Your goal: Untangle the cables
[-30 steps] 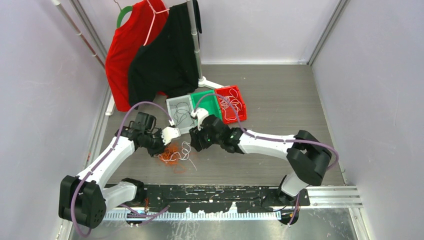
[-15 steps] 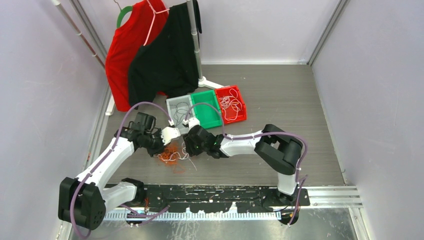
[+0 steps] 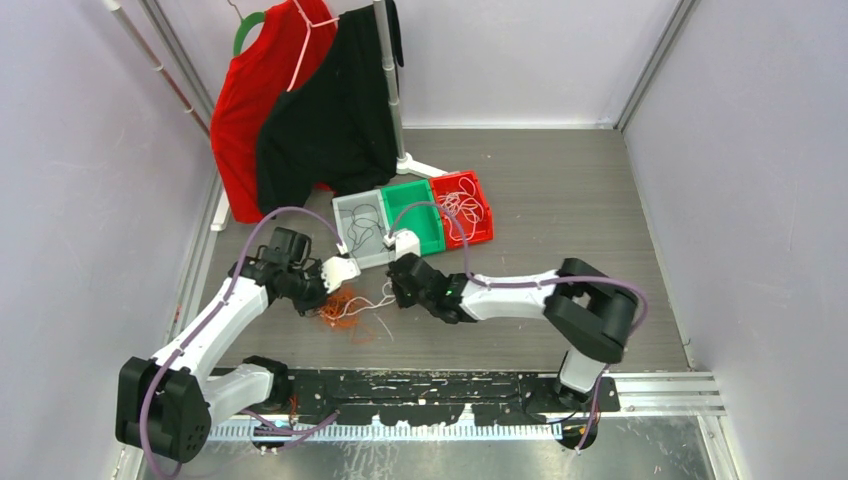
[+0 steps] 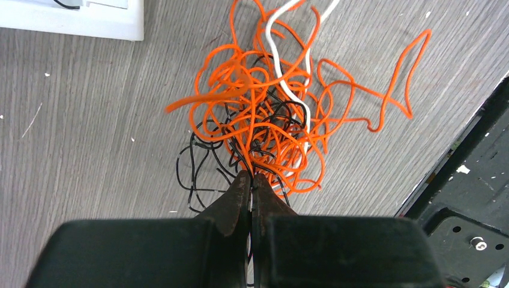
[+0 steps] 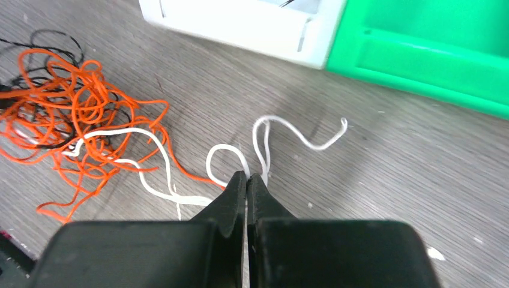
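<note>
Grey wood-grain table (image 3: 560,180) with tangled cables (image 3: 342,305) and three coloured trays (image 3: 425,232)

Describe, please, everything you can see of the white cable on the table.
The white cable is a thin, bendy, curly wire lying on the grey wood-grain table. Its free end wiggles toward the green tray; the other part threads into the orange and black snarl. The right gripper has its fingers shut on a loop midway.
</note>
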### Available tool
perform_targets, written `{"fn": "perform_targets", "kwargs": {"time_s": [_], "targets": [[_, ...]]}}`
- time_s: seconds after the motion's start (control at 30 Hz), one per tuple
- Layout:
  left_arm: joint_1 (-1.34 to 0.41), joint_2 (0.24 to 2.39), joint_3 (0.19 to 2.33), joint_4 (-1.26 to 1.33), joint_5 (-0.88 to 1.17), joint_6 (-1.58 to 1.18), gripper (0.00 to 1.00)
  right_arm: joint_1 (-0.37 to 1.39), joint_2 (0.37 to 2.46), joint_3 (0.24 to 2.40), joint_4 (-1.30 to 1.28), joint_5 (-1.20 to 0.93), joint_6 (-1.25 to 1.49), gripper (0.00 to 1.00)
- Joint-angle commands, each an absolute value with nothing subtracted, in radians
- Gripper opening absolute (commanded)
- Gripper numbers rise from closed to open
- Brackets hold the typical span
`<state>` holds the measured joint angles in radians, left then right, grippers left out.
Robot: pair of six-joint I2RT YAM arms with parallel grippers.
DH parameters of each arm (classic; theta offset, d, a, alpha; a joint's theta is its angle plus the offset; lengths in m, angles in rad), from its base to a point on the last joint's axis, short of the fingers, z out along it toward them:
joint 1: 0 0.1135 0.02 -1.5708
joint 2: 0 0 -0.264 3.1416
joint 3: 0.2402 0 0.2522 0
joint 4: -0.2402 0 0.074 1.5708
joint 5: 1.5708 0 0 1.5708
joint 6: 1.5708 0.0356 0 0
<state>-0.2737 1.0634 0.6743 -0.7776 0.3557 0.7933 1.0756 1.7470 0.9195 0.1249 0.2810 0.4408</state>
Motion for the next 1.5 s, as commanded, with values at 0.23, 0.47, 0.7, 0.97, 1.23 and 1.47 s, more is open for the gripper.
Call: {"fn": "perform_targets", "kwargs": {"time_s": [0.23, 0.47, 0.7, 0.97, 1.23, 1.47], "targets": [[-0.277, 1.049, 0.64, -0.743, 0.287, 0.855, 0.0, 0.993, 1.326, 0.764, 0.093, 0.42, 0.437, 0.01], [-0.276, 1.053, 0.632, -0.738, 0.259, 0.862, 0.0, 0.932, 1.082, 0.75, 0.008, 0.438, 0.432, 0.01], [-0.277, 1.01, 0.65, -0.804, 0.259, 0.904, 0.0, 0.907, 0.901, 0.809, -0.066, 0.4, 0.402, 0.01], [-0.277, 0.96, 0.807, -0.968, 0.362, 0.8, 0.04, 0.904, 0.914, 0.946, -0.124, 0.168, 0.427, 0.01], [-0.276, 0.932, 0.982, -1.167, 0.492, 0.717, 0.95, 0.904, 1.021, 1.022, -0.064, -0.026, 0.459, 0.01], [-0.278, 0.888, 1.055, -1.157, 0.692, 0.526, 1.0, 0.916, 1.126, 1.059, 0.022, -0.108, 0.52, 0.01]]}}
